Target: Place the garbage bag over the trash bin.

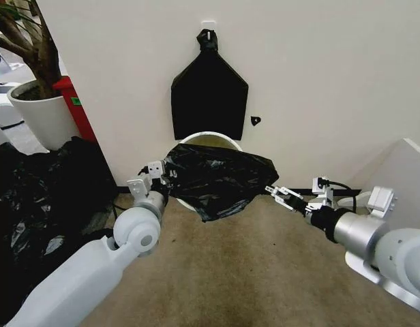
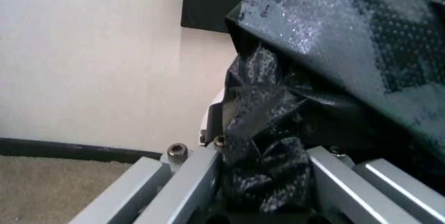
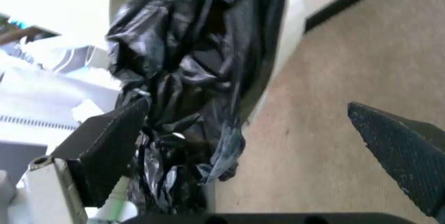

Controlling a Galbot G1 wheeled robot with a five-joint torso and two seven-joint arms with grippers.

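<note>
Garbage bag [image 1: 220,178] lies draped across the trash bin [image 1: 208,138] rim, mouth unfitted; left gripper [image 1: 157,178] clamps its edge, right gripper [image 1: 281,195] jaws apart nearby.

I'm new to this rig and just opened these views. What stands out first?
The garbage bag lies crumpled across the front of the trash bin by the wall, the left tool shut on its edge. The right tool hangs open beside the bag. A flat black bag hangs above.

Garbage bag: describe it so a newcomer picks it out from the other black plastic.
At the foot of the white wall, the trash bin sits on the carpet. The garbage bag lies crumpled across its front rim, pinched by the left gripper. Unlike the flat bag hung above, it is wrinkled and glossy.
</note>
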